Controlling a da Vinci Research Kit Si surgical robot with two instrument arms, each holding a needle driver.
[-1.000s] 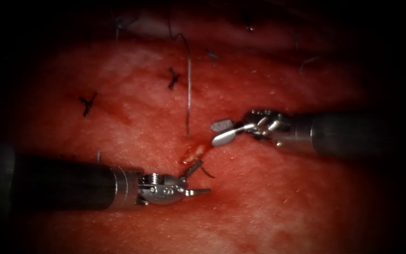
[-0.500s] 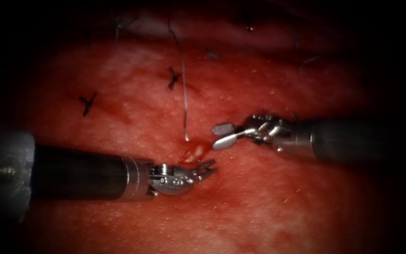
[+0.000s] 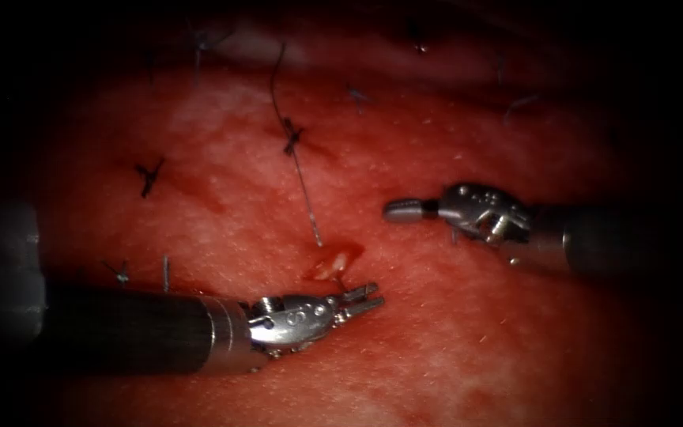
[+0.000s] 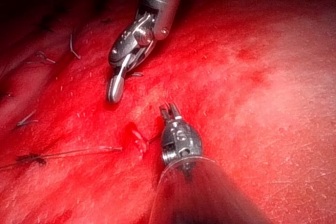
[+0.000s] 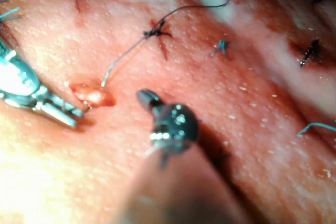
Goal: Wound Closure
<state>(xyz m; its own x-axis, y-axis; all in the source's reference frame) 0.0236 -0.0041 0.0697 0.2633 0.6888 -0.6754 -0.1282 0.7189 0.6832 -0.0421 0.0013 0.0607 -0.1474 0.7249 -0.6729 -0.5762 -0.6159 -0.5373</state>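
Looking down the endoscope, left tool (image 3: pixel 373 295) lies near the cut (image 3: pixel 333 261), fingers slightly parted, empty; right tool (image 3: pixel 398 209), fingers closed, holds nothing. Thread (image 3: pixel 302 170) enters the tissue (image 3: pixel 452 348) at the cut. Both wrist views agree; I cannot make out the needle. The thread looks limp and slippery: best gripped close to the tissue.

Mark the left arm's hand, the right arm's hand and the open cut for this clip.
left arm's hand (image 3: pixel 367 296), endoscope view, between its slightly parted tips.
right arm's hand (image 3: pixel 401 209), endoscope view, on the closed tips.
open cut (image 3: pixel 333 261), endoscope view, on its pale gaping middle.
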